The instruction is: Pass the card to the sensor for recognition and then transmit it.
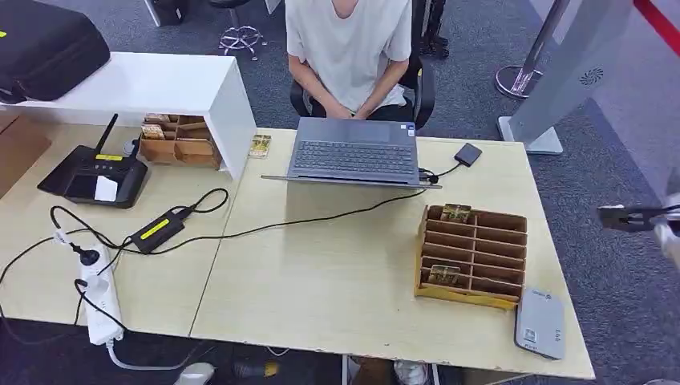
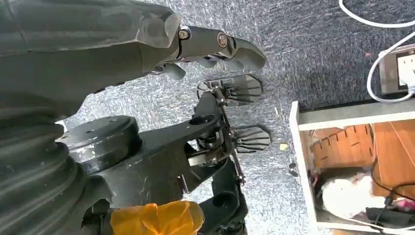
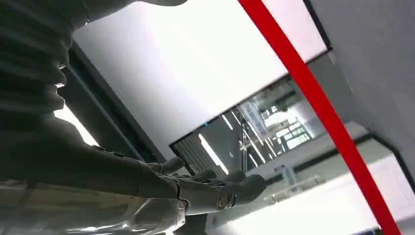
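on the table, cards [image 1: 455, 212] sit in the organizer [image 1: 473, 255] (right hand [image 1: 669, 228] well apart).

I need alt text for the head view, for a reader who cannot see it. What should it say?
A wooden slotted card holder holding a few cards stands on a light wooden table, with a grey sensor box beside it near the table's edge. Behind it sits an open laptop, and a person is seated facing it.
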